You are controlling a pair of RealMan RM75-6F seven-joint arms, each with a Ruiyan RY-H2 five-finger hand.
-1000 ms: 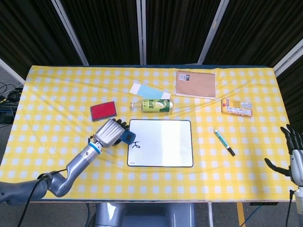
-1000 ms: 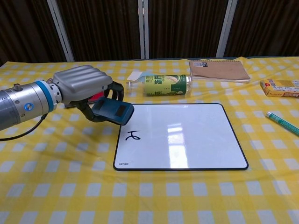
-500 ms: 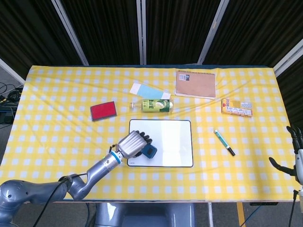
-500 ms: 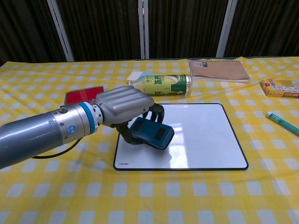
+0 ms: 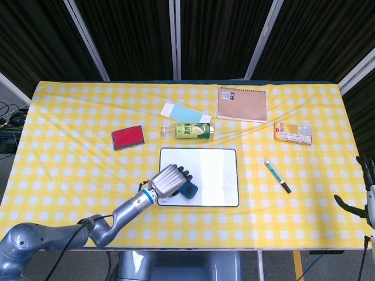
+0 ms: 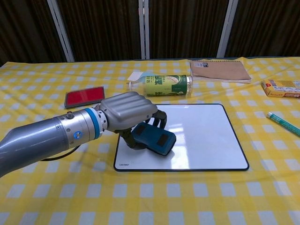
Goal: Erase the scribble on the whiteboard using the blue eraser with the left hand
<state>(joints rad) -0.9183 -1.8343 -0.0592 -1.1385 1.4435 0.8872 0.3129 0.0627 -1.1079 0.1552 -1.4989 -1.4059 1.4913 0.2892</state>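
Note:
My left hand (image 5: 167, 181) (image 6: 127, 112) grips the blue eraser (image 5: 188, 190) (image 6: 154, 139) over the near-left part of the whiteboard (image 5: 214, 170) (image 6: 201, 132). The hand and eraser cover the spot where the scribble was, so the scribble is hidden; the rest of the board shows white. Whether the eraser touches the board I cannot tell for sure, though it sits very low on it. My right hand (image 5: 367, 193) shows only at the far right edge of the head view, fingers spread, holding nothing.
A green bottle (image 5: 192, 130) (image 6: 163, 86) lies just behind the board. A red pad (image 5: 128, 137) (image 6: 84, 96) is at the left, a brown notebook (image 5: 242, 104) (image 6: 219, 70) at the back, a yellow box (image 5: 293, 133) (image 6: 280, 88) and a marker (image 5: 277, 176) (image 6: 283, 123) at the right.
My left hand has carried the eraser from the board's left edge onto its near-left part, over the scribble, which no longer shows. The right hand has drifted slightly to the right.

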